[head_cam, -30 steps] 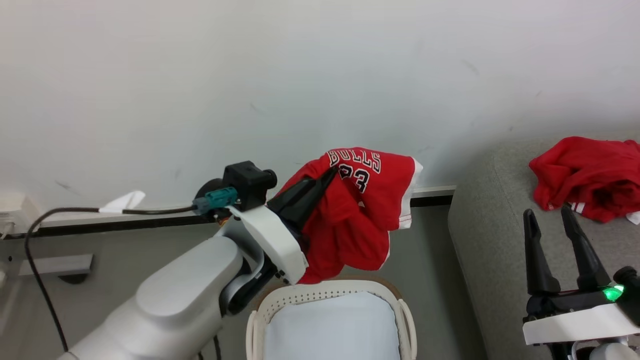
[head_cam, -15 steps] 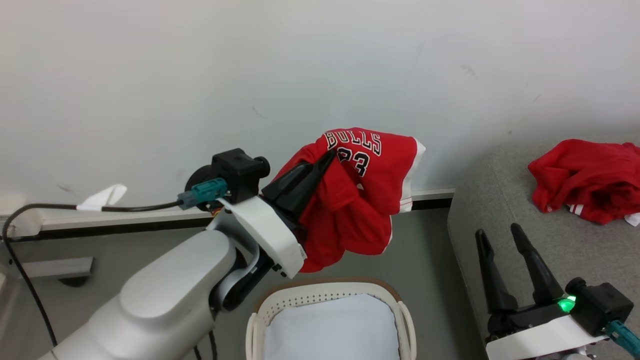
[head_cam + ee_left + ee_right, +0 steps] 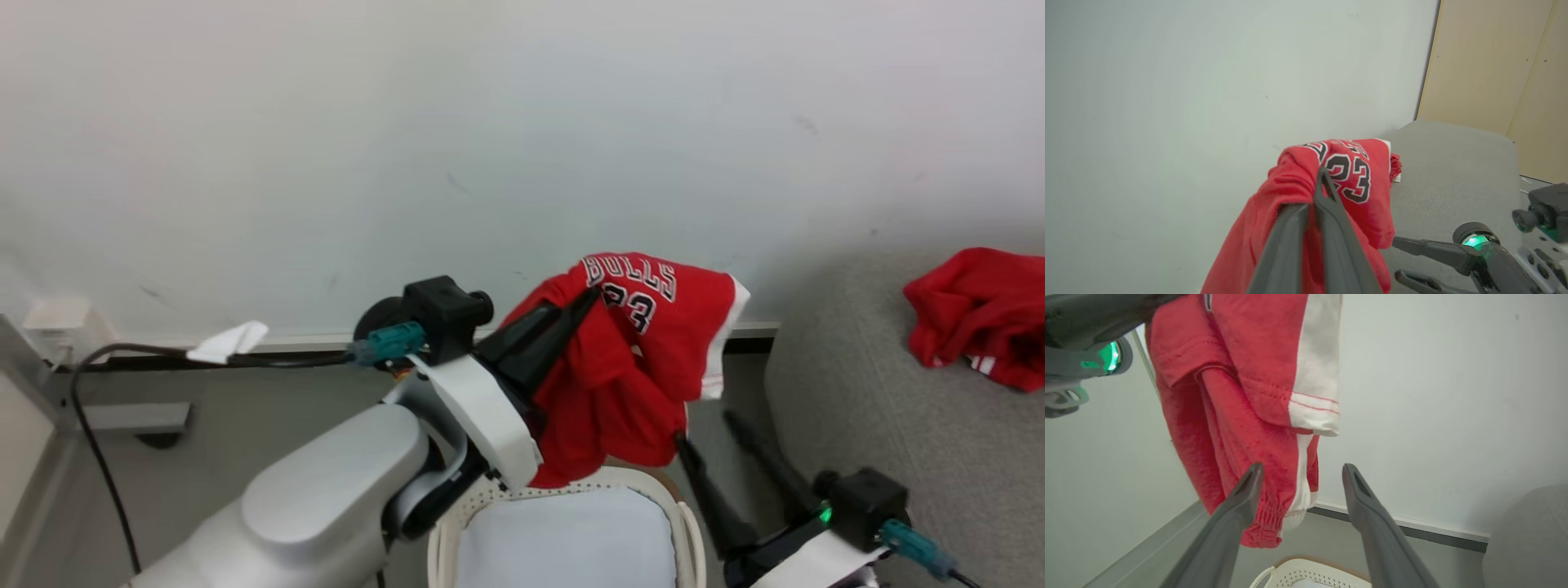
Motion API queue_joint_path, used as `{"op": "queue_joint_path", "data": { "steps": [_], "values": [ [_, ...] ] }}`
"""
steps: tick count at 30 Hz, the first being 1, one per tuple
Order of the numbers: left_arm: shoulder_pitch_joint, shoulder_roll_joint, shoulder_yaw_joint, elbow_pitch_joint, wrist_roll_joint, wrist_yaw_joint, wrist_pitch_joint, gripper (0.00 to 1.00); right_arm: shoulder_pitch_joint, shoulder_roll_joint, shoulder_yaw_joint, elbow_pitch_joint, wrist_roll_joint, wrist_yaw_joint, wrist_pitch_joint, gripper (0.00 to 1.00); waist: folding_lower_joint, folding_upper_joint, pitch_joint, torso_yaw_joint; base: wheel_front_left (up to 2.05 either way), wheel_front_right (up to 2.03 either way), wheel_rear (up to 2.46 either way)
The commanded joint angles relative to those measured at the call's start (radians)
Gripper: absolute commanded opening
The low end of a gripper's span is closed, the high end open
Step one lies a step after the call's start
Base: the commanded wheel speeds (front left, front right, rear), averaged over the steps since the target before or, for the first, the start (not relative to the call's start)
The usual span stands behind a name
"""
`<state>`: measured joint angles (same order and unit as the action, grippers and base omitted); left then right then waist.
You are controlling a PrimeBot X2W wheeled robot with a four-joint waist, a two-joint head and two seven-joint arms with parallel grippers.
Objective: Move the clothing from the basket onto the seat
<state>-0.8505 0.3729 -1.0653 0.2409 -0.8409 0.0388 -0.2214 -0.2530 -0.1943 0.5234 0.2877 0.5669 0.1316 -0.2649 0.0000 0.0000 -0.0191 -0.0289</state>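
Two pieces of clothing are in play. One red garment [image 3: 980, 318] lies crumpled on the seat [image 3: 882, 425], well off to the right of the left gripper [image 3: 584, 300]. The numbered garment [image 3: 629, 367] hangs from that gripper, whose fingers are pinched tight together on a fold just beside the lettering. The cloth drapes down either side of the fingers, and its lowest hem hangs close above the basket [image 3: 684, 523], which sits under the wrist with a pale pad [image 3: 563, 539] in its bottom. The step in hand looks like the carry, with the piece lifted out and not yet over the cushion. The next move probably calls for the right gripper to take hold of the cloth, and only then a release by the left. The right gripper [image 3: 706, 429] moves in from below and to the right of the hanging cloth, jaws spread wide and holding nothing. Whether one finger brushes the hem I cannot tell.
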Motion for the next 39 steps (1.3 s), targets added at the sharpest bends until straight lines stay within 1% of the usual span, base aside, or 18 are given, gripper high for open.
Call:
{"op": "queue_joint_path", "data": {
  "steps": [1, 7, 10, 11, 12, 13, 17, 18, 19, 20, 21, 29, 39],
  "values": [
    [0.016, -0.008, -0.007, -0.003, 0.004, -0.007, 0.003, 0.00, -0.026, -0.013, 0.042, 0.029, 0.025, -0.002, 0.002, 1.00, 0.0000, 0.0000, -0.008, 0.026, 0.00, 0.00, 0.00],
    [0.019, -0.049, -0.041, -0.010, 0.003, -0.021, 0.015, 0.00, -0.107, -0.028, 0.174, 0.130, 0.121, -0.002, 0.003, 1.00, 0.0000, 0.0000, -0.021, 0.091, 0.00, 0.00, 0.00],
    [0.020, -0.070, -0.057, -0.015, -0.001, -0.029, 0.023, 0.00, -0.145, -0.026, 0.237, 0.177, 0.172, -0.002, 0.002, 1.00, 0.0000, 0.0000, -0.027, 0.124, 0.00, 0.00, 0.00],
    [0.020, -0.070, -0.057, -0.015, -0.001, -0.029, 0.023, 0.00, -0.145, -0.026, 0.237, 0.177, 0.172, -0.002, 0.002, 1.00, 0.0000, 0.0000, -0.027, 0.124, 0.00, 0.00, 0.00],
    [0.020, -0.082, -0.065, -0.016, -0.004, -0.036, 0.026, 0.00, -0.168, -0.021, 0.273, 0.210, 0.206, -0.002, 0.001, 1.00, 0.0000, 0.0000, -0.031, 0.145, 0.00, 0.00, 0.00],
    [0.020, -0.082, -0.065, -0.016, -0.004, -0.036, 0.026, 0.00, -0.168, -0.021, 0.273, 0.210, 0.206, -0.002, 0.001, 1.00, 0.0000, 0.0000, -0.031, 0.145, 0.00, 0.00, 0.00],
    [0.017, -0.098, -0.076, -0.011, -0.010, -0.043, 0.034, 0.00, -0.210, -0.007, 0.322, 0.259, 0.255, -0.002, 0.000, 1.00, 0.0000, 0.0000, -0.035, 0.179, 0.00, 0.00, 0.00],
    [0.017, -0.098, -0.077, -0.009, -0.010, -0.043, 0.034, 0.00, -0.219, -0.003, 0.322, 0.265, 0.262, -0.002, 0.000, 0.78, 0.0000, 0.0000, -0.035, 0.185, 0.00, 0.00, 0.00],
    [0.018, -0.097, -0.077, -0.007, -0.010, -0.041, 0.035, 0.00, -0.224, 0.001, 0.321, 0.267, 0.267, -0.002, 0.000, 0.45, 0.0000, 0.0000, -0.035, 0.190, 0.00, 0.00, 0.00],
    [0.018, -0.095, -0.077, -0.005, -0.011, -0.040, 0.035, 0.00, -0.225, 0.004, 0.320, 0.269, 0.270, -0.002, 0.000, 0.17, 0.0000, 0.0000, -0.034, 0.194, 0.00, 0.00, 0.00],
    [0.019, -0.093, -0.076, -0.004, -0.013, -0.039, 0.034, 0.00, -0.227, 0.007, 0.321, 0.268, 0.272, -0.002, 0.000, 0.00, 0.0000, 0.0000, -0.034, 0.197, 0.00, 0.00, 0.00],
    [0.030, -0.078, -0.065, 0.022, -0.026, -0.030, 0.028, 0.00, -0.201, -0.013, 0.294, 0.233, 0.267, -0.002, 0.000, 0.00, 0.0000, 0.0000, -0.030, 0.215, 0.00, 0.00, 0.00],
    [0.043, -0.062, -0.061, 0.042, -0.027, -0.025, 0.018, 0.00, -0.144, -0.019, 0.164, 0.151, 0.204, -0.002, -0.001, 0.00, 0.0000, 0.0000, -0.020, 0.204, 0.00, 0.00, 0.00]
  ]
}}
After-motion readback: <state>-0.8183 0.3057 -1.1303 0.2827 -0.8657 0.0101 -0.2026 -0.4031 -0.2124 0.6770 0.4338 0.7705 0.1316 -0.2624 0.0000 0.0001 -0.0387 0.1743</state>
